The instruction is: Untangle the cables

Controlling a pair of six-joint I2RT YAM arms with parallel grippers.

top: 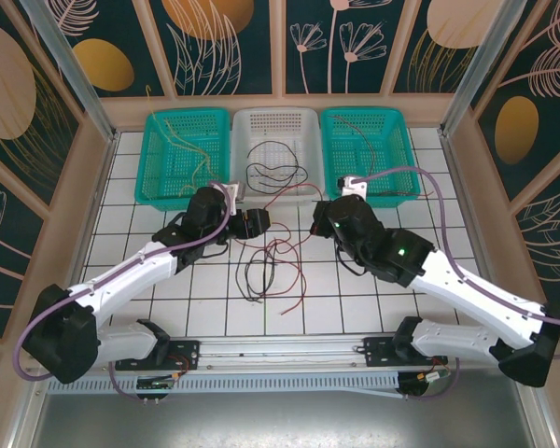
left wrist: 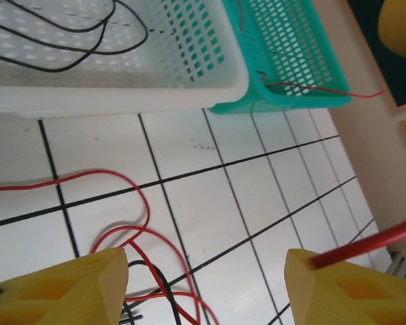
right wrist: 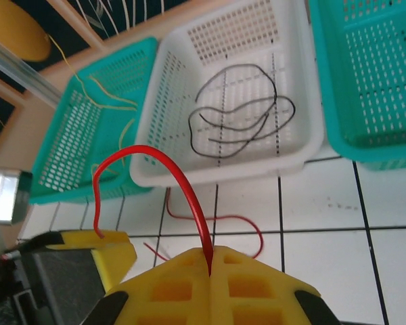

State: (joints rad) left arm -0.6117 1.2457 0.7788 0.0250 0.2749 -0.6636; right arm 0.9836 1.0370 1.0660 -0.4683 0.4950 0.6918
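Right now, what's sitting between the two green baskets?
The white basket, with a black cable lying inside it. You can see that in the top view.

I record three perforated baskets in a row along the far edge of the table, sides close together: left teal basket, white basket at centre, right teal basket. The table surface is white tile with dark grid lines. Dark leaf-patterned wall panels enclose it on three sides.

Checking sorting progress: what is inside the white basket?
Only loops of black cable lie on the white basket's floor. Where loops cross, one cable or several cannot be told.
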